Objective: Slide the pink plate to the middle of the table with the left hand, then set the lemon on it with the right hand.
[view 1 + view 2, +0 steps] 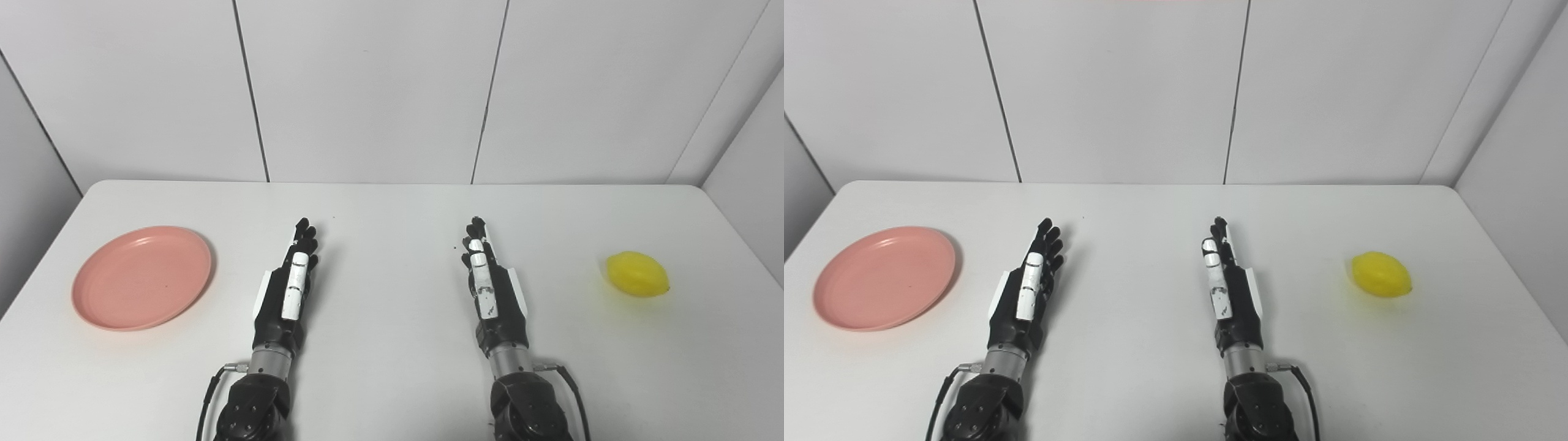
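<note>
A round pink plate (142, 277) lies empty at the left side of the white table (392, 208). A yellow lemon (637, 274) lies at the right side. My left hand (289, 288) rests on the table near the middle left, fingers straight and pointing away from me, holding nothing. It is well to the right of the plate and apart from it. My right hand (490, 282) rests the same way near the middle right, open and empty, well to the left of the lemon.
White wall panels (367, 92) stand behind the table's far edge. A wall (753, 159) closes in at the right corner. Bare table surface lies between the two hands.
</note>
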Robot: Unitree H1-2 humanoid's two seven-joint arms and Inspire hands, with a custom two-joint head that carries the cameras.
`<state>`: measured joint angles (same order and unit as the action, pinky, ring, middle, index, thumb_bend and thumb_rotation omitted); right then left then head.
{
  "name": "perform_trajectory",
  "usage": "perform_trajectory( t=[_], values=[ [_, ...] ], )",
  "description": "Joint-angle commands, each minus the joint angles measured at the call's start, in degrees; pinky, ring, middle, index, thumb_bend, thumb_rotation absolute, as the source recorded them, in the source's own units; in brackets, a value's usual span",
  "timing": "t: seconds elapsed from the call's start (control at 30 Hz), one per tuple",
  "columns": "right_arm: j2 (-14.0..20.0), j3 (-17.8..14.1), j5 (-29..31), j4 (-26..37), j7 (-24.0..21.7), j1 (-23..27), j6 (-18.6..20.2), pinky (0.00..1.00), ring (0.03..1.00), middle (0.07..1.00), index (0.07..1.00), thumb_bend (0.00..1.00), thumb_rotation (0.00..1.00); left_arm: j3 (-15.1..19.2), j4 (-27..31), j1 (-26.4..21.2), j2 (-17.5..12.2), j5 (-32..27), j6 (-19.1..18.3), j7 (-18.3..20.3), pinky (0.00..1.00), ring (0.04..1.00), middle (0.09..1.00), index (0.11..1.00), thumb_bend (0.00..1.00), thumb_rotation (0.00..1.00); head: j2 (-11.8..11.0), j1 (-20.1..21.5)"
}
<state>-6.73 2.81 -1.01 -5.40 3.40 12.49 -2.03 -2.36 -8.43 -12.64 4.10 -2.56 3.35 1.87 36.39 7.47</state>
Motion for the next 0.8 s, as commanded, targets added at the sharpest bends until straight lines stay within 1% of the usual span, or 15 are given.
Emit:
perform_trajectory(
  t=[0.0, 0.17, 0.2, 0.3, 0.43, 0.47, 0.5, 0.6, 0.7, 0.77],
  values=[
    [-0.35, -0.06, -0.02, 1.11, 0.06, 2.14, -3.29, 1.0, 1.0, 1.0, 1.0, 0.74, 1.0, -0.04, -0.06, -0.82, -0.15, 0.1, 2.23, 0.26, 1.0, 1.0, 0.995, 0.982, 0.58, 1.0, 0.01, -0.06],
    [-0.34, 0.04, -0.28, 1.4, 0.14, 1.99, -3.07, 1.0, 1.0, 1.0, 1.0, 0.75, 1.0, -0.06, 0.18, -0.62, -0.11, -0.05, 2.29, 0.36, 1.0, 1.0, 0.994, 0.982, 0.58, 1.0, 0.11, -0.01],
    [-0.41, 0.08, -0.43, 1.52, 0.25, 1.82, -2.99, 1.0, 1.0, 1.0, 0.999, 0.75, 1.0, -0.07, 0.21, -0.5, -0.11, -0.14, 2.35, 0.47, 1.0, 1.0, 0.994, 0.983, 0.58, 1.0, -0.64, -0.04],
    [-0.57, 0.2, -0.51, 1.88, 0.24, 1.3, -2.92, 1.0, 1.0, 1.0, 0.998, 0.75, 1.0, -0.26, 0.35, -0.19, -0.12, 0.42, 2.59, 0.25, 1.0, 0.998, 0.994, 0.982, 0.58, 1.0, -0.95, -0.15],
    [-0.43, 0.24, -0.7, 1.38, 0.2, 1.25, -4.16, 1.0, 1.0, 1.0, 0.999, 0.74, 1.0, -0.2, 0.71, -0.08, 0.07, -0.02, 1.9, 0.33, 1.0, 0.997, 0.991, 0.98, 0.59, 1.0, -0.67, -0.25],
    [-0.44, 0.2, -0.7, 1.3, 0.24, 1.29, -4.18, 1.0, 1.0, 1.0, 0.998, 0.74, 1.0, -0.19, 0.72, -0.1, 0.07, -0.2, 1.81, 0.45, 1.0, 0.997, 0.991, 0.981, 0.6, 1.0, -0.67, -0.25],
    [-0.47, 0.18, -0.74, 1.3, 0.3, 1.33, -4.08, 1.0, 1.0, 1.0, 0.998, 0.75, 1.0, -0.16, 0.72, -0.16, 0.09, -0.35, 1.77, 0.52, 1.0, 0.997, 0.99, 0.981, 0.6, 1.0, -0.12, -0.11],
    [-0.53, 0.11, -0.83, 1.31, 0.42, 1.44, -3.88, 1.0, 1.0, 1.0, 0.998, 0.75, 1.0, -0.22, 0.64, -0.31, 0.1, -0.24, 2.09, 0.48, 1.0, 0.997, 0.989, 0.981, 0.59, 1.0, 0.03, -0.15],
    [-0.52, -0.01, -0.6, 1.44, 0.36, 1.61, -3.44, 1.0, 1.0, 1.0, 1.0, 0.75, 1.0, -0.35, 0.51, -0.54, -0.01, -0.05, 2.27, 0.53, 1.0, 0.998, 0.991, 0.981, 0.58, 1.0, 1.08, -0.29],
    [-0.57, -0.06, -0.48, 1.55, 0.32, 1.62, -3.33, 1.0, 1.0, 1.0, 1.0, 0.75, 1.0, -0.42, 0.38, -0.63, -0.04, -0.11, 2.51, 0.68, 1.0, 0.998, 0.99, 0.981, 0.58, 1.0, 0.57, -0.33]
  ],
)
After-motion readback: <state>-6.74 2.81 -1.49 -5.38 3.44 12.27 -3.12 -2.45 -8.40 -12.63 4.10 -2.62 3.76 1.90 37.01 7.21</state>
